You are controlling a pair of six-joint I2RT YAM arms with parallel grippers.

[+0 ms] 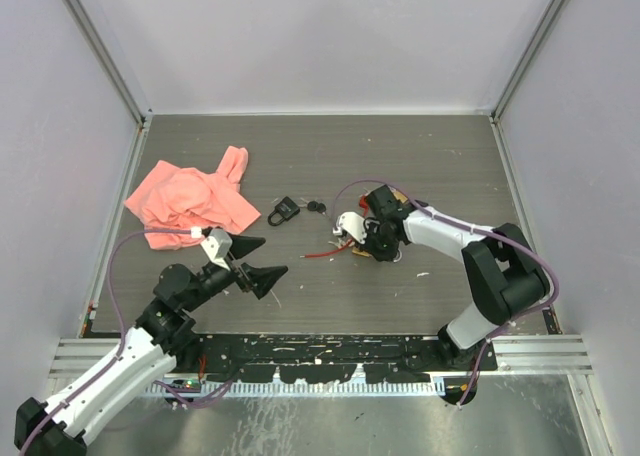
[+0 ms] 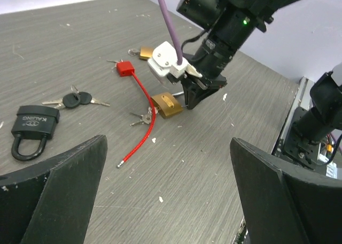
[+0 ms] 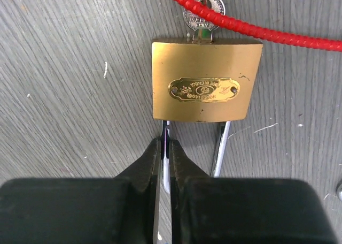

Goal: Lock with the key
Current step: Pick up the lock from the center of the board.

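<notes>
Pale lilac walls framed by aluminium posts enclose a grey, wood-grained table flecked with small white scraps. Two black-and-white robot arms reach in from the near edge. A crumpled coral-pink cloth lies at the table's left side. The left gripper hovers well above the table near the cloth with its jaws spread wide and nothing between them. Right of the table's centre, the right gripper points down at the surface, its jaws clenched on the left leg of the silver shackle of a rectangular brass padlock. That padlock lies flat on the table with its engraved oval plate facing up. A silver key sits in the keyhole at its far end, and a thin red plastic cable crosses over the key. Between the two grippers lies a black padlock, with a pair of black-headed keys just to its right. A smaller brass padlock rests farther back.
</notes>
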